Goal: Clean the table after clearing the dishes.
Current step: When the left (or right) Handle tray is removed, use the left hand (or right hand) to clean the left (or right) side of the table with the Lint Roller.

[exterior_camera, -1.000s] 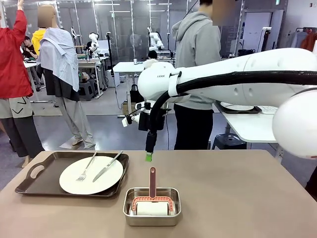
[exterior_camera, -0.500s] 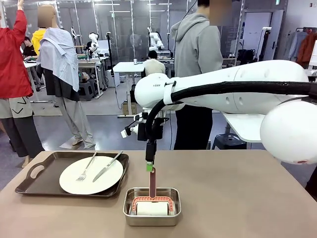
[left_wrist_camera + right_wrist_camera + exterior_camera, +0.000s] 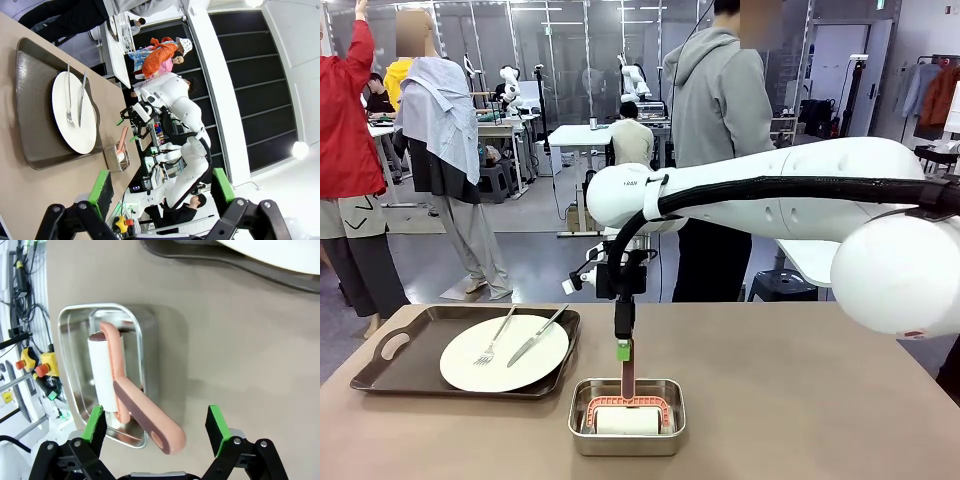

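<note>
Table (image 3: 800,400): tray (image 3: 430,328) left, roller (image 3: 626,421) in pan (image 3: 620,444); both jaws spread, right flanking handle (image 3: 628,378).

Table (image 3: 800,400) matte brown-taupe. Tray (image 3: 430,330) dark brown; plate (image 3: 510,370) white; fork (image 3: 492,345), knife (image 3: 535,337) silver. Pan (image 3: 578,445) steel-grey. Roller (image 3: 132,407) salmon-pink handle, white roll. Right pincer (image 3: 156,422) black, green pads.

Bkgd: a grey floor (image 3: 535,265) is seen, w/ glass partitions (image 3: 560,60) in light frames along the far wall. White work tables (image 3: 582,135) are set mid-room, w/ grey stools (image 3: 492,182) beside them at left. Another white table (image 3: 825,258) is placed at right, a dark stool (image 3: 778,286) just beside it. Garments (image 3: 938,92) are hung far right. In the left wrist view, dark panels (image 3: 250,75) betw. white bars & a bright round lamp (image 3: 300,149) are shown.
</note>
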Available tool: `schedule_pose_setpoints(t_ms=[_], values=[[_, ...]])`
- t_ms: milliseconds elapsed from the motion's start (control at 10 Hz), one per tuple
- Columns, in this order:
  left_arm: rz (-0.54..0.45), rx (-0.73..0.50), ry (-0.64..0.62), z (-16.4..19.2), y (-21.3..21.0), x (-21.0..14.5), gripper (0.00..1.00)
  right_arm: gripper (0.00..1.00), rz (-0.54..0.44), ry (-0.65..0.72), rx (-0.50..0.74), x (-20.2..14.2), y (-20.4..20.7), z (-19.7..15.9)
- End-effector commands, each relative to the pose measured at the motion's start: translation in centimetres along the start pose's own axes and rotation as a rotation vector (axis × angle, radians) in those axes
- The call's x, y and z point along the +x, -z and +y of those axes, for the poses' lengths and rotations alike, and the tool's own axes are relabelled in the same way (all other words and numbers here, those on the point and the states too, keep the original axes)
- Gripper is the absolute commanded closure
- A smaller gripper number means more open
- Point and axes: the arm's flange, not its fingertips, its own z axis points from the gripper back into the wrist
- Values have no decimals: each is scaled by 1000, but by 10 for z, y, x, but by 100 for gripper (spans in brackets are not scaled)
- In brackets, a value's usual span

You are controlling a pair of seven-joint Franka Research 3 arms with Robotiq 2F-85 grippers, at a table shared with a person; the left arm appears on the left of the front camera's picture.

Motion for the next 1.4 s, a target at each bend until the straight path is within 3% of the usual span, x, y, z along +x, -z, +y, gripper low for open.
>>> schedule_pose_setpoints(t_ms=[0, 800, 900, 1100, 1200, 1300], values=[[2, 14, -8, -1, -3, -2, 0, 0, 39, -27, 35, 12, -8, -5], [2, 14, -8, -1, -3, -2, 0, 0, 43, -58, 101, 7, 10, -5], [2, 14, -8, -1, -3, -2, 0, 6, 45, -59, 105, 5, 11, -5], [2, 14, -8, -1, -3, -2, 0, 44, 47, -65, 110, 5, 11, -3], [2, 14, -8, -1, -3, -2, 0, 45, 50, -61, 109, 5, 11, -3], [2, 14, -8, -1, -3, -2, 0, 84, 45, -55, 108, 4, 10, -2]])
